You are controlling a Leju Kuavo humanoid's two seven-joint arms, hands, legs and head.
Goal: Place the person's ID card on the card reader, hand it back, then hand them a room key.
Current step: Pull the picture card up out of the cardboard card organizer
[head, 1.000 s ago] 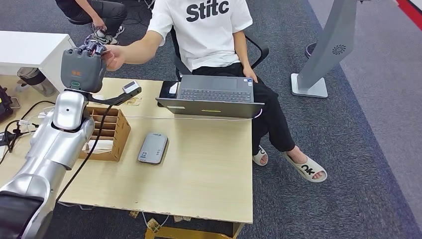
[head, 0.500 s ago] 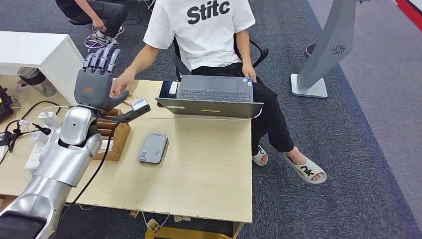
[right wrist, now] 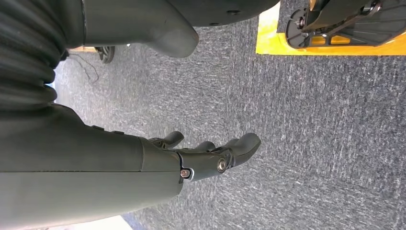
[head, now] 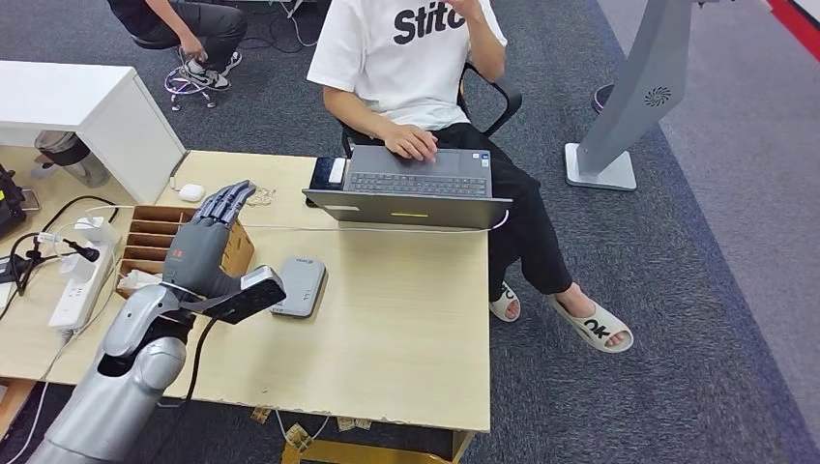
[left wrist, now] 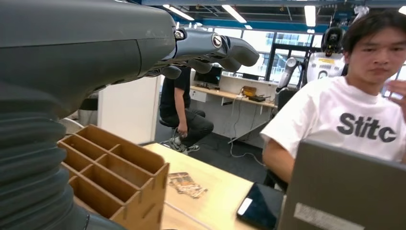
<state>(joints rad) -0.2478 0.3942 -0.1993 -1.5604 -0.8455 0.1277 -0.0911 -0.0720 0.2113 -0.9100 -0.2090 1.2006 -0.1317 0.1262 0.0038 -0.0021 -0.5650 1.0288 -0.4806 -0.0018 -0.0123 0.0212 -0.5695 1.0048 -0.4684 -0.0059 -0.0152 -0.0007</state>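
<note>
My left hand (head: 208,246) hovers over the table's left side, above a wooden slotted organiser (head: 145,246). Its fingers (left wrist: 215,48) are spread and it holds nothing. The grey card reader (head: 298,286) lies flat on the table just right of the thumb, with nothing on top of it. The person in a white T-shirt (head: 416,58) sits behind the laptop (head: 416,193), one hand on its keyboard and the other raised by the face; I cannot tell if that hand holds a card. My right hand (right wrist: 210,155) hangs over grey carpet, fingers loosely apart and empty.
A dark phone (head: 329,172) lies left of the laptop, and some small cards (left wrist: 186,184) lie beyond the organiser. A white earbud case (head: 191,191), a power strip (head: 77,280) with cables and a white cabinet (head: 87,106) are at the left. A grey stand (head: 638,97) is on the floor at the right.
My left hand has come down and back from the person's outstretched hand to low over the organiser. The person has pulled that arm back, and now has one hand on the laptop and one raised.
</note>
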